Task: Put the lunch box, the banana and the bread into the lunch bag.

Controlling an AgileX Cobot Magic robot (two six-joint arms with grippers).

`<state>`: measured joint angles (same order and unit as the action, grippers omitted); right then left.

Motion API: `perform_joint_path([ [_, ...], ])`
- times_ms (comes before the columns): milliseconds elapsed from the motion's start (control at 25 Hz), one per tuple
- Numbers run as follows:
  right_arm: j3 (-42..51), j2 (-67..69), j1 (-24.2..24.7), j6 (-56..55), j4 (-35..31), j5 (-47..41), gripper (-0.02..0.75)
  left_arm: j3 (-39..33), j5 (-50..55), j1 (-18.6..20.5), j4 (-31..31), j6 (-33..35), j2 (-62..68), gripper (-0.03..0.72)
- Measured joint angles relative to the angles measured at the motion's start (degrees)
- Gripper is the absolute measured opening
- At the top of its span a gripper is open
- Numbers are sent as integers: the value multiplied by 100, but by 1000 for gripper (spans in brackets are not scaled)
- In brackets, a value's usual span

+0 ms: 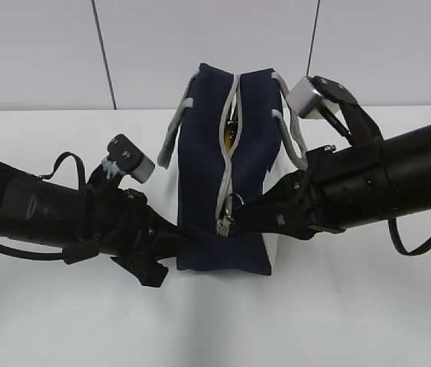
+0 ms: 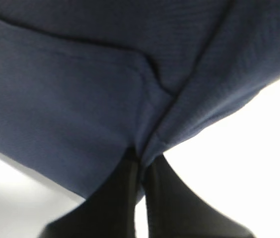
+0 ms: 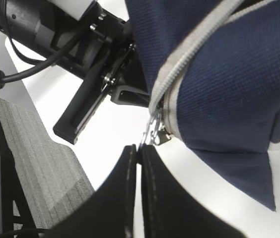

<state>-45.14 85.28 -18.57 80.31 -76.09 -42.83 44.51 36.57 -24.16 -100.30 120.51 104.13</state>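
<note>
The lunch bag point(image 1: 227, 176) stands upright mid-desk point(image 1: 353, 321). The left hand point(image 2: 141, 156) pinches its lower navy fabric; the right hand point(image 3: 139, 148), closed, apparently grips the zipper pull point(image 3: 156, 133) at the zipper's near, low end.

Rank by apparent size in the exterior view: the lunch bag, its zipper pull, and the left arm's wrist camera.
1. lunch bag, by far the largest.
2. left arm's wrist camera, a small block.
3. zipper pull, smallest, partly hidden by the right fingers.
</note>
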Motion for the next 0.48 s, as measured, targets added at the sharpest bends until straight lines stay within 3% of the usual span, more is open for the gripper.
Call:
perform_joint_path([
  [480, -114, -191, 0, -190, -161, -23, -16, 5, 181, 0, 0, 0, 18, 13],
])
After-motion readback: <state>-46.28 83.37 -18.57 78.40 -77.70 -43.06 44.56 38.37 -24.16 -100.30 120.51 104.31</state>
